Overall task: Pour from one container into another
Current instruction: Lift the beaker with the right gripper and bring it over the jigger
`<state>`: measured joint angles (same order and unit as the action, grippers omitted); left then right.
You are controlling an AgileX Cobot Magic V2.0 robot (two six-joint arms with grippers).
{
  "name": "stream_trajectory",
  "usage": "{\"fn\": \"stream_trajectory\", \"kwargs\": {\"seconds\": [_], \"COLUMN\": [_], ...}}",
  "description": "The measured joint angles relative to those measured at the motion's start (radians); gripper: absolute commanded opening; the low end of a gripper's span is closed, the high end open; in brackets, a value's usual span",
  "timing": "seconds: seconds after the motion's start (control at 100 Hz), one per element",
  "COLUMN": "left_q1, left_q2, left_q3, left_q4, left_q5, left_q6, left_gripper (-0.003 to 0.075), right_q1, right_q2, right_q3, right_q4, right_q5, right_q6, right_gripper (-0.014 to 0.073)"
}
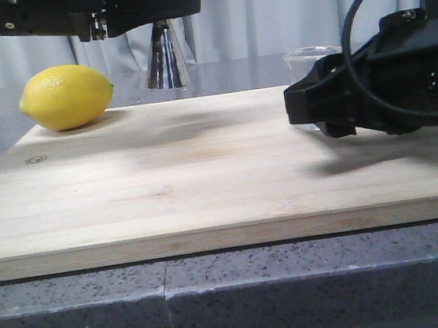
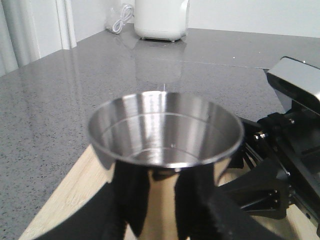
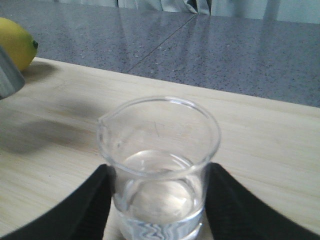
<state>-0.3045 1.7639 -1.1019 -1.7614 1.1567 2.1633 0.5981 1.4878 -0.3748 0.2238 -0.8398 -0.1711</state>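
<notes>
Two vessels: hourglass steel jigger (image 2: 165,132), cylindrical clear glass beaker (image 3: 159,165).

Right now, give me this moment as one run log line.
left fingers: around steel jigger | right fingers: around glass beaker, clear liquid inside, upright | pour: not begun | lemon: on board

Steel jigger (image 2: 165,132) upright, clamped in left gripper (image 2: 162,200), wooden board (image 2: 65,200) below
</notes>
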Motion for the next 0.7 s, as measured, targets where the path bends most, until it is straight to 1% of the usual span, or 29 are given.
{"fn": "stream_trajectory", "kwargs": {"seconds": [0.13,0.19,0.48,0.58,0.7], "left_q1": [0.000,0.000,0.000,0.000,0.000], "left_q2": [0.000,0.000,0.000,0.000,0.000], "left_q3": [0.000,0.000,0.000,0.000,0.000], "left_q4": [0.000,0.000,0.000,0.000,0.000], "left_q5": [0.000,0.000,0.000,0.000,0.000], "left_q6": [0.000,0.000,0.000,0.000,0.000], "left_gripper": [0.0179,0.0179,0.0179,0.0179,0.0179], "right_q1": [0.000,0.000,0.000,-0.002,-0.006], "right_q2": [-0.004,-0.019,-0.175,-0.227,-0.276], "right_q3": [0.000,0.000,-0.003,-0.036,-0.132], "right_q4": [0.000,0.000,0.001,0.002,0.003], "right_q5": [0.003,0.025,0.098,0.192,0.362], "right_q6": [0.000,0.000,0.000,-0.013,-0.064], "right_gripper": [0.0311,0.0311,0.0311,0.0311,0.0311]}}
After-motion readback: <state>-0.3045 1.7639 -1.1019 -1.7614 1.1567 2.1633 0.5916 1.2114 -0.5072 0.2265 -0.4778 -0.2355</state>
